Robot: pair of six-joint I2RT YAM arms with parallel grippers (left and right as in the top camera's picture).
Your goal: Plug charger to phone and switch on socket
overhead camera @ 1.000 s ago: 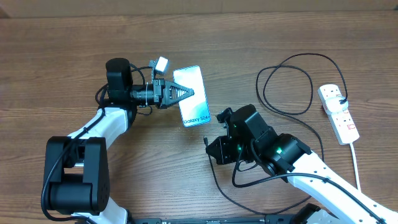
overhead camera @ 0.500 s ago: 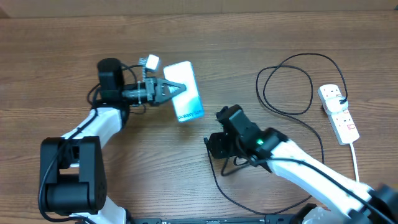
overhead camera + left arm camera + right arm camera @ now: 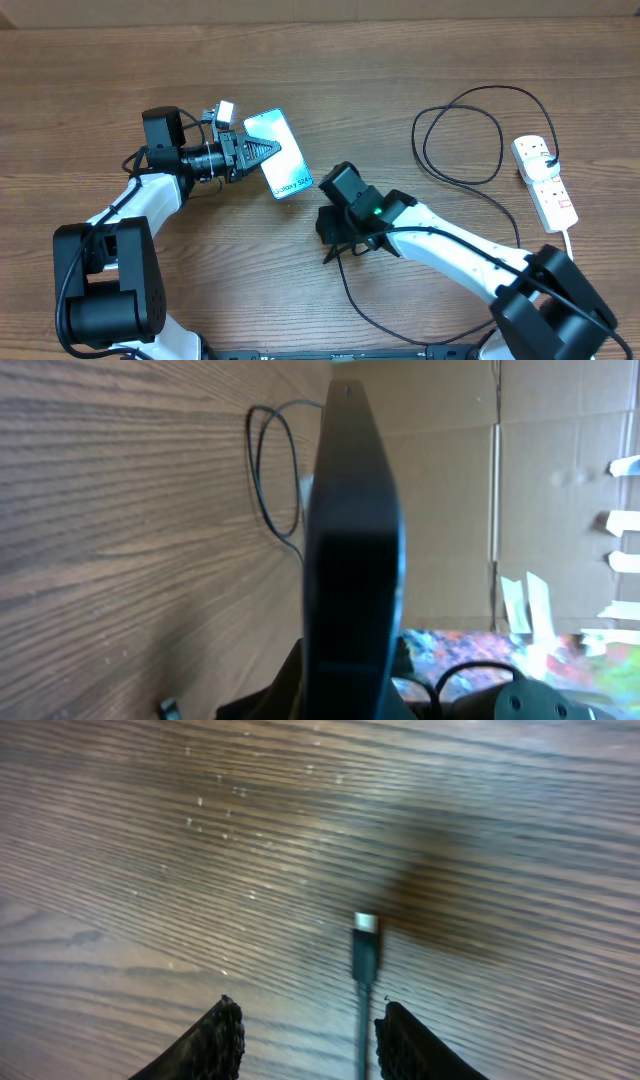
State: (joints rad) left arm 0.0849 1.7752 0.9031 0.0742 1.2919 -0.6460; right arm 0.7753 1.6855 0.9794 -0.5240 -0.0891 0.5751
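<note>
Left wrist sees phone [image 3: 352,560] edge-on — overhead shows its lit screen.

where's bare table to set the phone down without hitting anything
Widest bare patch of table: between the phone and the looped charger, and the far strip above both. Also free at the front, between the two arms. Crowded: around the right pincer over the charger tip, and the right edge by the socket.
</note>
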